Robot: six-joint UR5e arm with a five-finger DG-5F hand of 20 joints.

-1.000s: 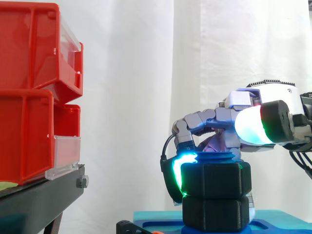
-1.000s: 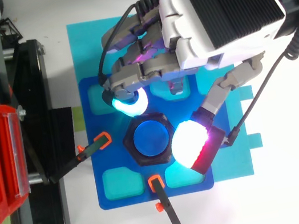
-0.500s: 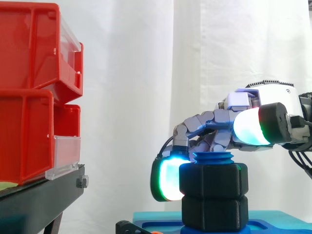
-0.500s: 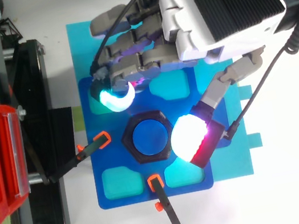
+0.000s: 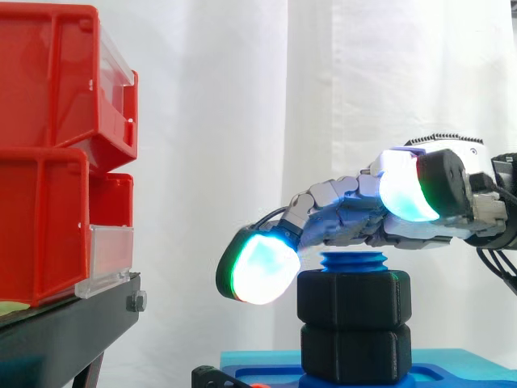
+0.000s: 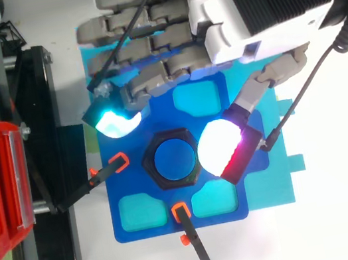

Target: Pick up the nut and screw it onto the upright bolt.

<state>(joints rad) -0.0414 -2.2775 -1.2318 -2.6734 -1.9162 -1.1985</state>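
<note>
The hand point(image 5: 355, 222) hovered with fingers point(image 5: 258, 267) stretched apart, gripping nothing. The nut point(image 5: 353, 299) sat threaded on the bolt point(image 6: 170, 159) below and to one side of its palm. For a good turn, the fingers should likely close low onto opposite flats.

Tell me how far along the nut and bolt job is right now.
Done, it seems: the black nut sits threaded on the blue bolt, down against the black piece below it, thread showing above. In hand: nothing; the hand is open, fingers spread beside the nut. Left: perhaps a last tightening; tightness can't be seen.
</note>
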